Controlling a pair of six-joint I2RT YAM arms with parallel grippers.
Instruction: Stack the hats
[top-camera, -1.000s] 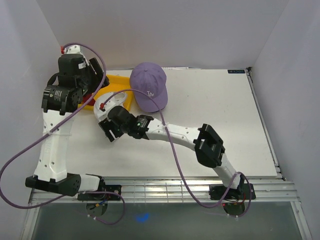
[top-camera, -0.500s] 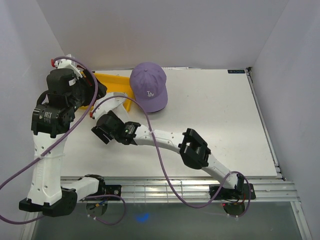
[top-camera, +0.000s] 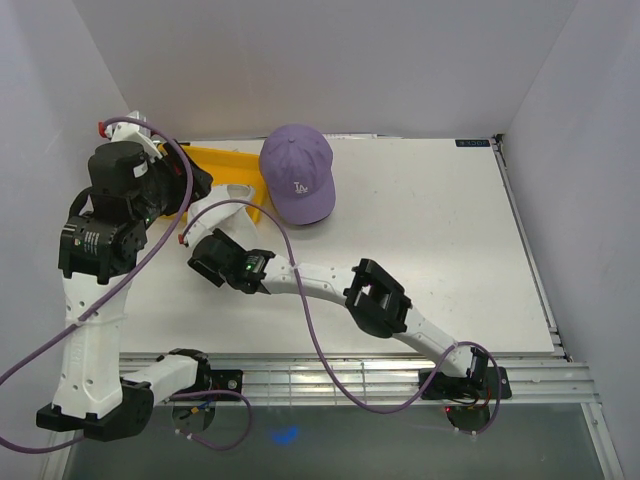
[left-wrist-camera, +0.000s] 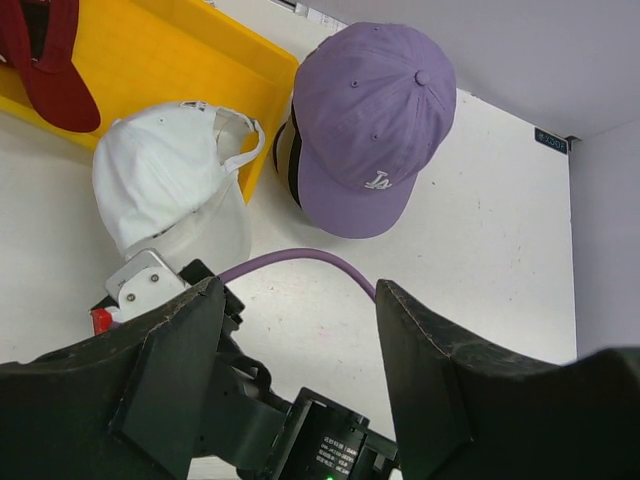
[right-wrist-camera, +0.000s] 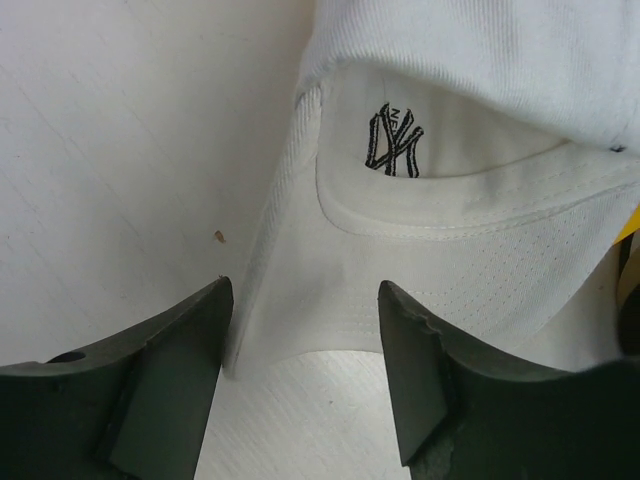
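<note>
The white cap (left-wrist-camera: 160, 180) with a dark NY mark (right-wrist-camera: 393, 140) lies on the table, leaning against the yellow tray. My right gripper (right-wrist-camera: 300, 370) is open, low over the table, with the edge of the cap's brim (right-wrist-camera: 400, 270) between its jaws. It also shows in the top view (top-camera: 205, 240). The lavender LA cap (top-camera: 298, 175) sits on a stack, and beige and black edges (left-wrist-camera: 288, 155) show under it. The red cap (left-wrist-camera: 45, 60) lies in the tray. My left gripper (left-wrist-camera: 300, 370) is open and empty, held high above the right gripper.
The yellow tray (left-wrist-camera: 170, 60) stands at the back left, partly hidden by my left arm (top-camera: 110, 215) in the top view. The right arm (top-camera: 375, 300) stretches across the table's middle with its purple cable (left-wrist-camera: 300, 258). White walls close the back and sides.
My right arm has lowered, bringing its gripper down to the white cap's brim. My left arm has moved slightly toward the front. The caps have not moved.
</note>
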